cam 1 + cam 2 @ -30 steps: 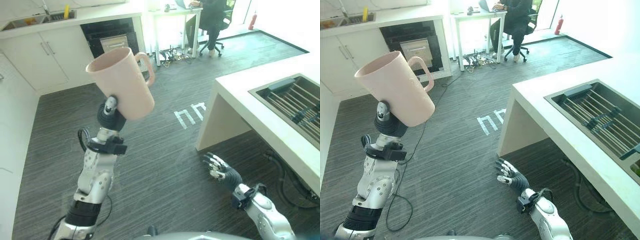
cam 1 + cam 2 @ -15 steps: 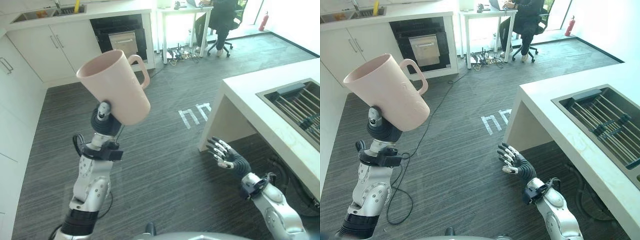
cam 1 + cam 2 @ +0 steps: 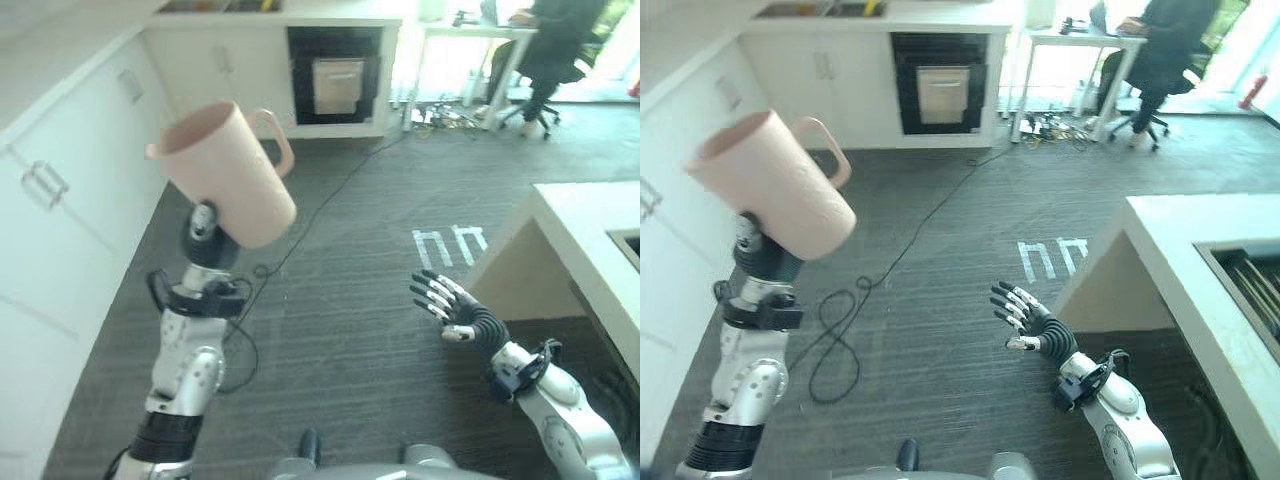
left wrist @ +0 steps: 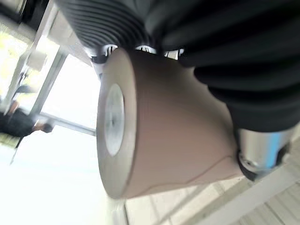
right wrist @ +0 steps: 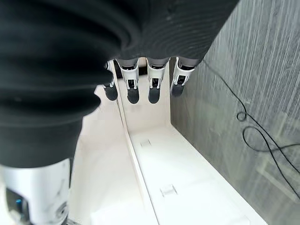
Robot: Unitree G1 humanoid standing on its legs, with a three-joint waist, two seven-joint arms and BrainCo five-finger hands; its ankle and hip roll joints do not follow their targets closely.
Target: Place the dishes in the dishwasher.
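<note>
Pink mug (image 3: 228, 172) held aloft at left by left hand (image 3: 203, 232), fingers curled around its base; long axis tilted, mouth up-left, handle far-right. Right hand (image 3: 1036, 325) spread, empty.

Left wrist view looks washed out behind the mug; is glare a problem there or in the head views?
Left wrist view: window behind blown white, pink mug in the left hand reads clearly. Left eye view: daylight glares around the seated person at the far desk; the dark appliance bay is readable. Right eye view: the open right hand is evenly lit.
</note>
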